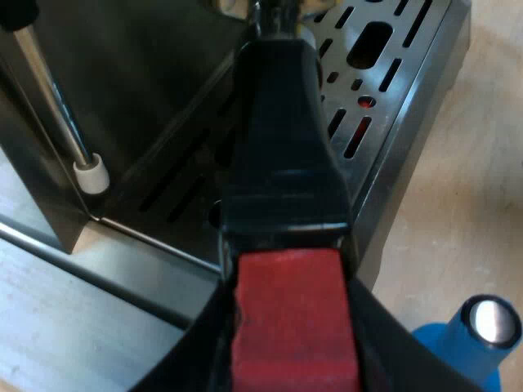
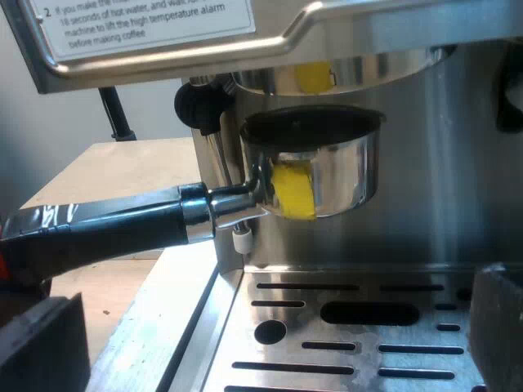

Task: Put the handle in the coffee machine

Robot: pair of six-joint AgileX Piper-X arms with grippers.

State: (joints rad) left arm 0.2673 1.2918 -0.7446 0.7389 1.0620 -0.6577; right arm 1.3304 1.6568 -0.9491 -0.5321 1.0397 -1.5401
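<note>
Your left gripper [image 1: 288,331] clamped the holder's [image 2: 315,175] red-ended handle [image 1: 282,155]. Its basket sat just beneath the espresso machine's [image 2: 466,188] brew head. Your right gripper [image 2: 270,359] stood spread, its 2 fingers empty.

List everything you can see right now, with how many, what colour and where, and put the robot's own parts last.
espresso machine: one, silver steel, behind everything else
label: one, white with black print, on the machine's upper front
drip tray: one, silver with dark slots, at the machine's base
steam wand: one, metal with a white tip, hanging beside the tray
holder: one, metal cup with a dark handle ending in red, just under the brew head, not yet locked in
tamper: one, blue with a metal top, on the table by the tray's corner
table: one, pale beige, under the machine
left pincer: one, black, shut on the holder's red end
right pincer: one, black, open, above the drip tray
</note>
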